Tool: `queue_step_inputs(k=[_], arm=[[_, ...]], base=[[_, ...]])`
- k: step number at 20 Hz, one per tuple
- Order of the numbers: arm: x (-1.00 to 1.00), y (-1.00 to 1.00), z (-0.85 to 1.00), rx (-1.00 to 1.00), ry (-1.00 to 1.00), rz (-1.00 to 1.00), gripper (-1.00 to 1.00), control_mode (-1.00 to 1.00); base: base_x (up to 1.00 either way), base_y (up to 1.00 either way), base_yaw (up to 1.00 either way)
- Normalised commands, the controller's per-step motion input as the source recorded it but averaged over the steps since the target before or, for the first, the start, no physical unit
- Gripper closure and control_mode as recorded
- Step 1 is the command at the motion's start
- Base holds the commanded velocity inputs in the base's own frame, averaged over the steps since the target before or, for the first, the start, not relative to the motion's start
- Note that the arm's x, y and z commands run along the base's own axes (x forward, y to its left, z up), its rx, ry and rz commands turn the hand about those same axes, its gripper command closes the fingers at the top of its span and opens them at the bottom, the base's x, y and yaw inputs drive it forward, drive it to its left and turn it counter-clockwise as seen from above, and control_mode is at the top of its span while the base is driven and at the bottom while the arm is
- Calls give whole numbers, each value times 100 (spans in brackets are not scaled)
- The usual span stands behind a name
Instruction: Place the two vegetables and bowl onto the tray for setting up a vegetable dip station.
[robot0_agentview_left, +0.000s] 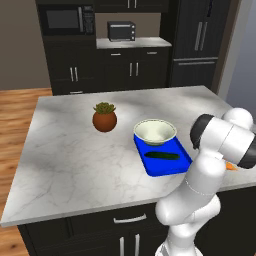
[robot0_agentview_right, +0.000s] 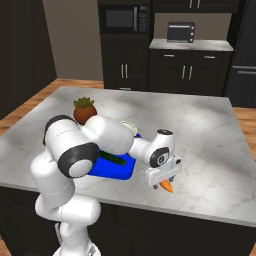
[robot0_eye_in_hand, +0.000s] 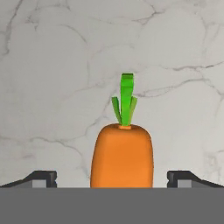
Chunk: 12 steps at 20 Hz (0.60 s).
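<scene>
Carrot (robot0_eye_in_hand: 122, 155) lies on the marble counter (robot0_agentview_left: 70, 150) near its front edge, to the right of the blue tray (robot0_agentview_left: 161, 167) and apart from it. In the hand view it sits squarely between the two finger tips, green top pointing away, with clear space on either side; the gripper (robot0_eye_in_hand: 112, 178) is released, jaws spread wide, holding nothing. The right base view places the gripper (robot0_agentview_right: 165, 179) low over the carrot (robot0_agentview_right: 167, 187), of which only the orange tip shows beneath the hand. In the left base view the arm covers nearly all of the carrot (robot0_agentview_left: 230, 165), leaving an orange sliver.

The tray carries the cucumber (robot0_agentview_left: 161, 156), lying crosswise, and the cream bowl (robot0_agentview_left: 155, 131) at its far end. The right base view hides most of the tray (robot0_agentview_right: 112, 170), cucumber (robot0_agentview_right: 112, 159) and bowl (robot0_agentview_right: 129, 128) behind the arm. A potted plant (robot0_agentview_left: 104, 117) stands to the left of the bowl, well apart. Open marble extends left and behind.
</scene>
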Motion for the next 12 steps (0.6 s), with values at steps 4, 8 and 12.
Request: queue_step_inputs(k=[4, 8, 12], arm=[[0, -2, -28, 3, 0, 0, -100, -100], [0, -1, -19, 1, 0, 0, 100, -100], [0, 0, -2, 0, 0, 0, 100, -100]], base=[[0, 0, 0], [0, 0, 0], [0, 0, 0]])
